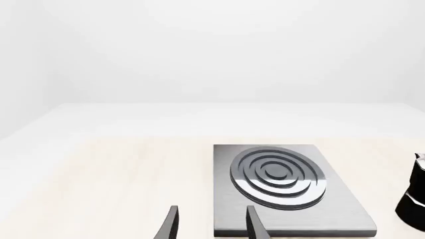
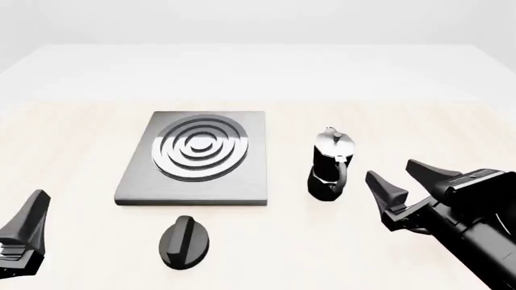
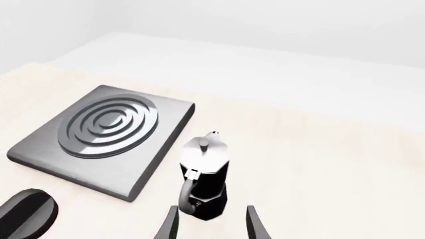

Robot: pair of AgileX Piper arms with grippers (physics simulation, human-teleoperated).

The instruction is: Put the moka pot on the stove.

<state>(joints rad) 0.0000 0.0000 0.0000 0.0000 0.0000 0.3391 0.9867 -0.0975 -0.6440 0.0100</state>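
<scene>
The moka pot [image 2: 330, 163], black with a silver top, stands upright on the table to the right of the stove [image 2: 250, 175]. The stove is a grey slab with silver rings. My right gripper [image 2: 393, 172] is open, just right of the pot and near its base. In the right wrist view the pot [image 3: 206, 174] stands just ahead of the open gripper [image 3: 211, 221], handle towards it, with the stove [image 3: 153, 149] beside it. My left gripper [image 2: 32, 208] is low at the front left. In the left wrist view it [image 1: 212, 221] is open and empty before the stove [image 1: 339, 199]. The pot [image 1: 415, 199] shows at that view's edge.
A black oval knob [image 2: 183, 240] lies on the table in front of the stove; it also shows in the right wrist view [image 3: 27, 211]. The light wooden table [image 2: 81, 121] ends at a white far edge.
</scene>
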